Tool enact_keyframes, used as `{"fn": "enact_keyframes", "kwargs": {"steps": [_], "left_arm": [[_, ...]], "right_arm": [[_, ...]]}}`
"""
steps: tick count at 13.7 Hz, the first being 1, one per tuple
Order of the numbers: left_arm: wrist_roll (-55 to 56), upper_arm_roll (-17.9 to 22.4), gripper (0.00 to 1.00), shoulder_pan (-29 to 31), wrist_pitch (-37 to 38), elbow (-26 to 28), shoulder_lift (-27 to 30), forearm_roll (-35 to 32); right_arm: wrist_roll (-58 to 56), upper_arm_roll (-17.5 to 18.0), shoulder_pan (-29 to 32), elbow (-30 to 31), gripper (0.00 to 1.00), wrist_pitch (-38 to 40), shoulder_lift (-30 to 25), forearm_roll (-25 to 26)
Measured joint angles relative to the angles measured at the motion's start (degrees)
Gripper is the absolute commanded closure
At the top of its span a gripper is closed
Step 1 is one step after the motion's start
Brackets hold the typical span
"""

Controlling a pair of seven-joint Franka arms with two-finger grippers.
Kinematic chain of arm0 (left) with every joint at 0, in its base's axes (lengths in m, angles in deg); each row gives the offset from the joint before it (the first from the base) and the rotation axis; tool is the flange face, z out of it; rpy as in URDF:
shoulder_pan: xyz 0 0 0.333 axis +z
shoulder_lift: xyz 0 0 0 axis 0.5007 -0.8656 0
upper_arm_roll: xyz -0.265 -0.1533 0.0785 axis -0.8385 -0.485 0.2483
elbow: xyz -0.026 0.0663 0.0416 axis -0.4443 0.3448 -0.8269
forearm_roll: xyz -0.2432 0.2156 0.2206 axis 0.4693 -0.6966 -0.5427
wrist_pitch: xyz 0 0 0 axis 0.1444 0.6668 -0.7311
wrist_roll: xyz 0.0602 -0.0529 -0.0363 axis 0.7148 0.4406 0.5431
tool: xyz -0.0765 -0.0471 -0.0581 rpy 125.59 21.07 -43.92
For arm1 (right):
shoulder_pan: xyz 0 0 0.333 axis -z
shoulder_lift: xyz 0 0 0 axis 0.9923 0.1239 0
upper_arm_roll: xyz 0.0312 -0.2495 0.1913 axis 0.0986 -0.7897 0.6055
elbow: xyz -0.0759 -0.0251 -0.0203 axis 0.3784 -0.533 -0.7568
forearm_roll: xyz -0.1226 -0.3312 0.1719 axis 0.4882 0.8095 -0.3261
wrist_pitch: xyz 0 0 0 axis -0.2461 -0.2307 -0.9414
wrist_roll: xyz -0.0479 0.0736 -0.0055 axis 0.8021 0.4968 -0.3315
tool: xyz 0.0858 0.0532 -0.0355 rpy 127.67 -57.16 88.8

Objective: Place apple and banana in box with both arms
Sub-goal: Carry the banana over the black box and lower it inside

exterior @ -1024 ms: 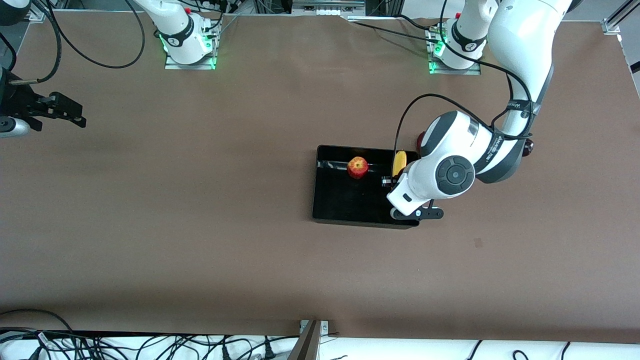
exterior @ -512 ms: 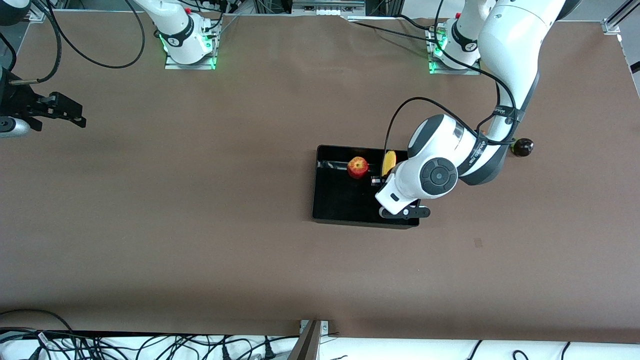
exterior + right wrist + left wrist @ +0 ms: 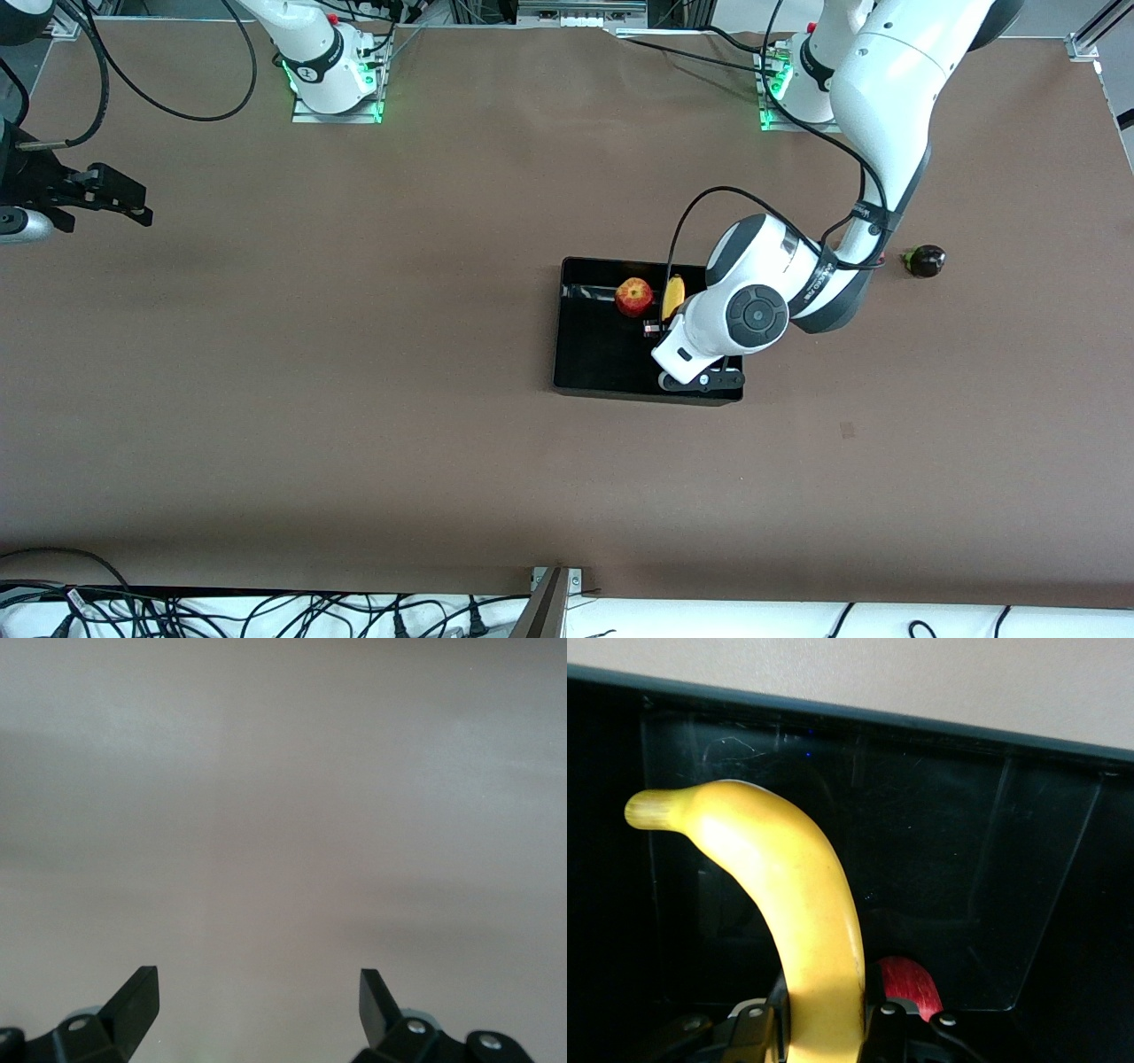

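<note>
The black box (image 3: 595, 361) lies mid-table, toward the left arm's end. The red-and-yellow apple (image 3: 634, 296) sits in it near the wall nearest the robots' bases. My left gripper (image 3: 665, 321) is shut on the yellow banana (image 3: 674, 294) and holds it over the box, close beside the apple. In the left wrist view the banana (image 3: 796, 895) curves up from between the fingers of the left gripper (image 3: 824, 1023). There the apple (image 3: 909, 985) shows just beside it, over the box floor (image 3: 983, 859). My right gripper (image 3: 124, 200) waits open and empty over bare table at the right arm's end; the right wrist view shows this gripper (image 3: 258, 999) with nothing between its fingers.
A small dark round fruit (image 3: 924, 260) lies on the brown table beside the left arm's forearm, toward the left arm's end. Cables run along the table edge nearest the front camera.
My left arm has carried the banana across the box toward the apple. The forearm has swung away from the small dark fruit, which now shows whole. The right arm has not moved.
</note>
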Motion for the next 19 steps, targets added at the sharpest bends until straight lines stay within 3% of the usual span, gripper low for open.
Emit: {"fn": "enact_keyframes", "kwargs": {"steps": [12, 13, 15, 16, 17, 19], "left_arm": [[0.0, 0.0, 1.00, 0.0, -6.7, 2.7, -4.1, -4.2], [0.0, 0.0, 0.96, 0.0, -6.7, 2.7, -4.2, -4.3], [-0.3, 0.0, 0.71, 0.0, -6.8, 2.7, -4.2, -4.5], [-0.4, 0.0, 0.48, 0.0, -6.8, 2.7, -4.2, -4.5], [-0.6, 0.0, 0.36, 0.0, -6.8, 2.7, -4.2, -4.5], [-1.0, 0.1, 0.22, 0.2, -7.2, 2.9, -5.0, -4.5]], "right_arm": [[0.0, 0.0, 0.0, 0.0, 0.00, 0.0, 0.0, 0.0], [0.0, 0.0, 0.0, 0.0, 0.00, 0.0, 0.0, 0.0], [0.0, 0.0, 0.0, 0.0, 0.00, 0.0, 0.0, 0.0], [0.0, 0.0, 0.0, 0.0, 0.00, 0.0, 0.0, 0.0], [0.0, 0.0, 0.0, 0.0, 0.00, 0.1, 0.0, 0.0], [0.0, -0.2, 0.0, 0.0, 0.00, 1.7, 0.0, 0.0]]}}
